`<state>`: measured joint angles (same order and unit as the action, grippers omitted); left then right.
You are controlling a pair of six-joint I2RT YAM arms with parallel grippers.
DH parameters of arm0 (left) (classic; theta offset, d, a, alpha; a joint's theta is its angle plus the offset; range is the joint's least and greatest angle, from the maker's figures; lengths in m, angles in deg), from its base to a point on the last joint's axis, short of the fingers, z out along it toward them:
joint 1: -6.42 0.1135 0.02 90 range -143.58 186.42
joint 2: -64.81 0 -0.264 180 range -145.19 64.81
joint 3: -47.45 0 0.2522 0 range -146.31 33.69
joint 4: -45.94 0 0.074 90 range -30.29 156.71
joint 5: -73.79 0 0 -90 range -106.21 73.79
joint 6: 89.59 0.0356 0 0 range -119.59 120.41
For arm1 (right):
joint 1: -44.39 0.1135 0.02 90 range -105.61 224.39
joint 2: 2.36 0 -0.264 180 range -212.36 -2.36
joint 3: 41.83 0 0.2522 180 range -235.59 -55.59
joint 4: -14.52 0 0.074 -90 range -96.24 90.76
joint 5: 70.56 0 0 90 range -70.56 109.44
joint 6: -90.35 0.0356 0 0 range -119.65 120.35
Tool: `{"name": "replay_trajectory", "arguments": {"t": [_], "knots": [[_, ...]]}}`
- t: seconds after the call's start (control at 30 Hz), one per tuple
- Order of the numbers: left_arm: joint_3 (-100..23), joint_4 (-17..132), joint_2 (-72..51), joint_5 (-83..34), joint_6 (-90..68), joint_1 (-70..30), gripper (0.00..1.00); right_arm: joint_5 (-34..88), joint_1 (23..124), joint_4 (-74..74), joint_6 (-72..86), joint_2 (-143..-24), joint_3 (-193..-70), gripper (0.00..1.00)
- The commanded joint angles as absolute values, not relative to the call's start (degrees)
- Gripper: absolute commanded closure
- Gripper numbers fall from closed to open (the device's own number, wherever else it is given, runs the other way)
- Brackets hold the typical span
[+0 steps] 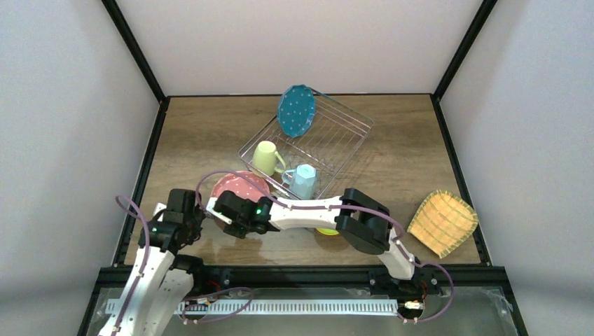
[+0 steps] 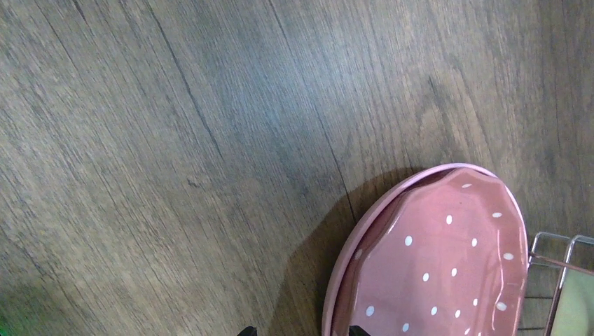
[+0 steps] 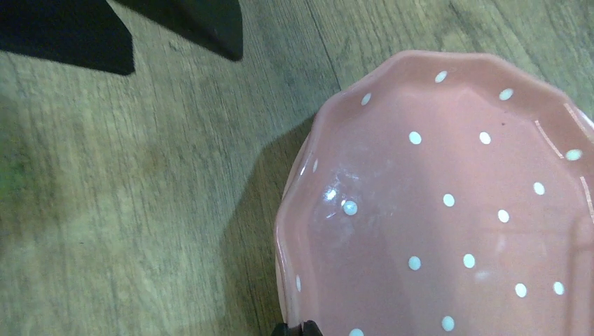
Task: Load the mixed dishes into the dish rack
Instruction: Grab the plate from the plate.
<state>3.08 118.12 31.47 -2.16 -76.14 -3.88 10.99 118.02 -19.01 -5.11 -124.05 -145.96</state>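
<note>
Top external view, pink dotted plate (image 1: 240, 186) being held on the table (image 1: 392, 175) just beside the near corner of the dish rack (image 1: 336, 140), left wrist view, left gripper (image 2: 301, 330) fingers being held apart, right wrist view, right gripper (image 3: 298, 327) being pinched narrow on that plate's rim.

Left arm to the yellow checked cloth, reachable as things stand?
Probably not. The yellow checked cloth sits at the far right edge, and the right arm, stretched across to the pink plate, lies between it and the left arm.
</note>
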Motion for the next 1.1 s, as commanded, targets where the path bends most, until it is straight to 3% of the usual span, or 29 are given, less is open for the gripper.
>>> {"name": "replay_trajectory", "arguments": {"t": [0.0,0.27,0.63,1.07], "knots": [[2.5,118.8,32.4,-3.1,-76.9,-4.2,0.24,9.7,117.5,-20.6,-2.2,-120.0,-148.2,0.99],[3.0,119.8,33.8,-3.2,-77.5,-4.2,0.23,9.6,117.5,-20.6,-1.3,-118.4,-147.4,0.99],[5.6,112.4,36.6,-7.4,-78.8,-4.2,0.06,9.1,117.5,-21.3,-1.4,-116.4,-148.1,0.99],[11.2,104.8,37.4,-10.4,-81.6,-4.2,0.04,9.3,117.0,-22.0,-1.8,-115.1,-148.7,0.99]]}}
